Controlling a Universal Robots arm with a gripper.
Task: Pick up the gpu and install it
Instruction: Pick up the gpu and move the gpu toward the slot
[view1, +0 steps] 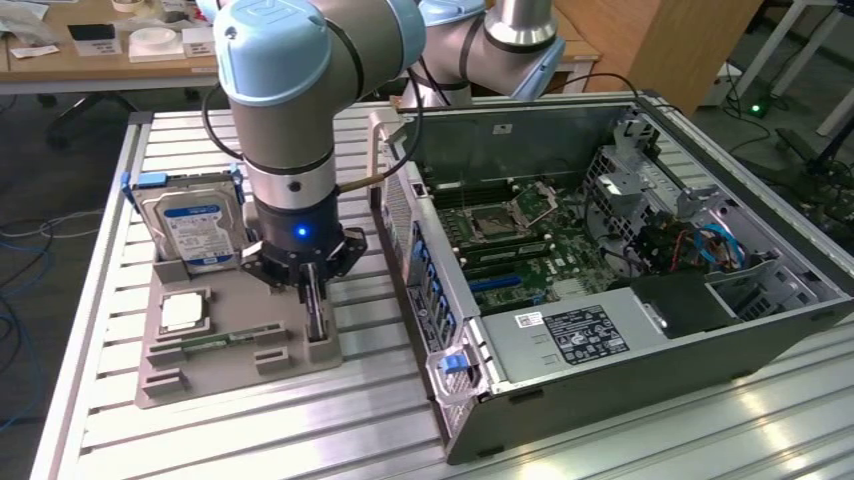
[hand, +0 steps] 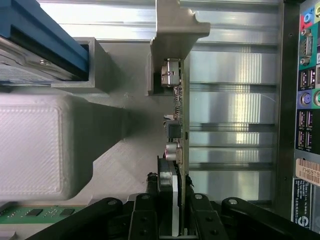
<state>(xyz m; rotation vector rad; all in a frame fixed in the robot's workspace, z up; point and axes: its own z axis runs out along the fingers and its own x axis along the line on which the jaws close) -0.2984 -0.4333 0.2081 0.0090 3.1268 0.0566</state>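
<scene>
"Where's the gpu (hand: 181, 125)?"

"On edge in the grey holder (view1: 214, 385), right between the jaws. The gripper (view1: 311, 300) stands narrow on it, a finger pressed to each face."

"What does the wrist view add?"

"The card edge-on: a thin dark board, small parts and a thicker block on one face, a silvery connector at the end far from the jaws. From the exterior view it's a dark strip under the jaws, with the open computer case (view1: 641, 330) to one side of them and the hard drive (view1: 191, 228) to the other."
</scene>
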